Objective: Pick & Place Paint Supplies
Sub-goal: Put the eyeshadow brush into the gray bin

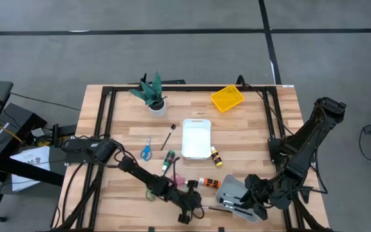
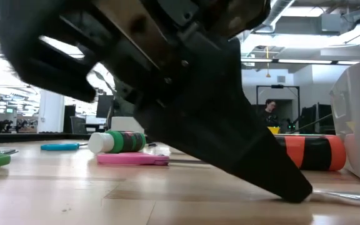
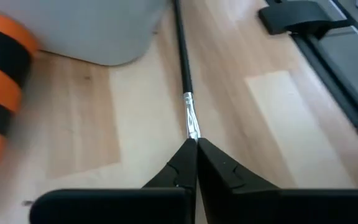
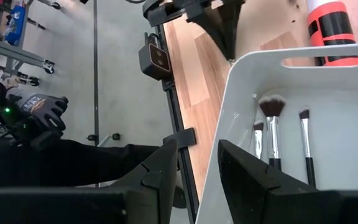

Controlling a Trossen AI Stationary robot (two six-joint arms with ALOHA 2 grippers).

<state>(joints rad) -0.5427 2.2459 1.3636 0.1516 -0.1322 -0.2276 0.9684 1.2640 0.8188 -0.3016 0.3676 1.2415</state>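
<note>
The left arm stretches low across the tabletop's front edge, its claw (image 3: 196,163) tipped down with both fingers pressed together at the tips. The right arm bends down at the front right corner, its claw (image 4: 194,163) with fingers apart.

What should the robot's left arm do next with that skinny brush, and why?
Probably lift it gently. The left gripper is shut on the thin brush, which lies flat on the table beside the grey tray, where other brushes already lie.
</note>
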